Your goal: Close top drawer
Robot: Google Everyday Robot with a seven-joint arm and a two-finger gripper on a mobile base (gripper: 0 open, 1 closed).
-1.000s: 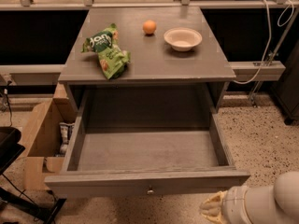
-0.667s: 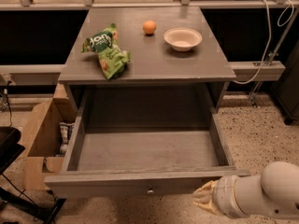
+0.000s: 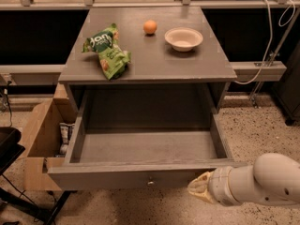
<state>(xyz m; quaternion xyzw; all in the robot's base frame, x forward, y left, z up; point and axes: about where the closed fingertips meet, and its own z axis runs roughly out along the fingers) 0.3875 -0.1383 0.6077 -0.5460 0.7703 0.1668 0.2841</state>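
The top drawer (image 3: 145,146) is grey wood, pulled far out of the cabinet, and its inside is bare. Its flat front (image 3: 108,178) faces me with one small round metal knob (image 3: 150,182) at centre. My gripper (image 3: 198,185) comes in from the lower right on a white arm (image 3: 262,179). It sits just in front of the right part of the drawer front, right of the knob. It holds nothing that I can see.
On the cabinet top (image 3: 197,64) lie a green snack bag (image 3: 107,49), an orange (image 3: 150,26) and a beige bowl (image 3: 183,38). A cardboard box (image 3: 40,142) stands on the floor at the left. A black object (image 3: 8,146) is at the far left. Cables hang at the right.
My arm has moved left along the drawer front, bringing the gripper closer to the knob. The drawer has moved in a little.
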